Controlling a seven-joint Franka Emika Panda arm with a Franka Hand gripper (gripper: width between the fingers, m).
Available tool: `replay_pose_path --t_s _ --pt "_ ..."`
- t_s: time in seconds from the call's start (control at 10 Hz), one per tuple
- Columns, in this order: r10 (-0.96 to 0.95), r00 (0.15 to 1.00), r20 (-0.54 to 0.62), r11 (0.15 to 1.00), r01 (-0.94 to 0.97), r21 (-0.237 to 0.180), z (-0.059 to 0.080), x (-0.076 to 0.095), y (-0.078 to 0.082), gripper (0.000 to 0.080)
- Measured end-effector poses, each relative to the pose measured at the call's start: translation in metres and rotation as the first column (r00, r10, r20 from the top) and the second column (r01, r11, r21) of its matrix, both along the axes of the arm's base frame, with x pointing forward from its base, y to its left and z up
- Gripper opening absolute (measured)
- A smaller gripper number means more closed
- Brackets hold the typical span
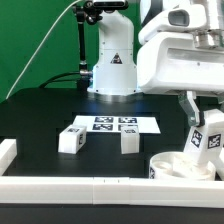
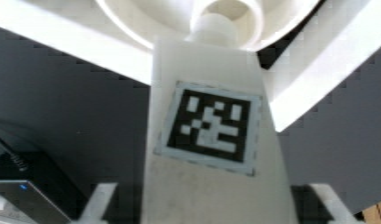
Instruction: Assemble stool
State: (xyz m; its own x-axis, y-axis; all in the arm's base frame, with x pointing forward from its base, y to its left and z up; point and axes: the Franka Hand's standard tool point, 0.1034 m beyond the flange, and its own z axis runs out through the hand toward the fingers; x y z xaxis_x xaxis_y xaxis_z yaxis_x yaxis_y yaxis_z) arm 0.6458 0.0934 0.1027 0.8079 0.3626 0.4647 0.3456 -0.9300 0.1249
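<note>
Stool seat (image 1: pixel 172 166) lies on the table (image 1: pixel 40 110) near the exterior view's right edge, and the gripper (image 2: pixel 210 205), clamped on a leg (image 2: pixel 208 90) over its hole (image 2: pixel 226 14) (seating unclear), could jam it if tilted.

Bright even light; whites glare; wrist view soft, blurred.

Marker board (image 1: pixel 112 124) flat on black table (image 1: pixel 38 118), green backdrop (image 1: pixel 30 40) behind
</note>
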Motion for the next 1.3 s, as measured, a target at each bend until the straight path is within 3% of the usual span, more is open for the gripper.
replay_pose_path --t_s 0.6,1.3 --pt "0.008 1.0 -0.018 1.0 -0.008 -0.002 -0.013 -0.005 0.004 0.0327" --pt "0.006 1.0 -0.006 1.0 -0.006 0.001 -0.014 -0.003 0.004 0.0328"
